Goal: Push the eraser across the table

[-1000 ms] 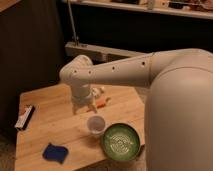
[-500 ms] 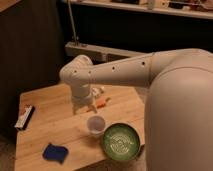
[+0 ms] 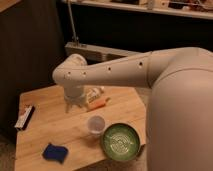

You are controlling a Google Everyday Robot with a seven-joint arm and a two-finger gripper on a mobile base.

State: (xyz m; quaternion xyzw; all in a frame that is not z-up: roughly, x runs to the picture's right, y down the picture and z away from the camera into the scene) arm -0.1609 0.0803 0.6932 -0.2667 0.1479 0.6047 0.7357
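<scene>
The eraser [image 3: 25, 118], a narrow black bar with a white long side, lies at the left edge of the light wooden table [image 3: 50, 132]. My gripper [image 3: 74, 106] points down over the middle back of the table, well to the right of the eraser and apart from it. Its fingers stand open with nothing between them. My white arm reaches in from the right and hides part of the table's far side.
A white tube with an orange piece [image 3: 96, 99] lies just right of the gripper. A small clear cup [image 3: 95, 125] stands in front of it, next to a green bowl [image 3: 120, 142] at the front right. A blue sponge-like pad [image 3: 55, 152] lies front left.
</scene>
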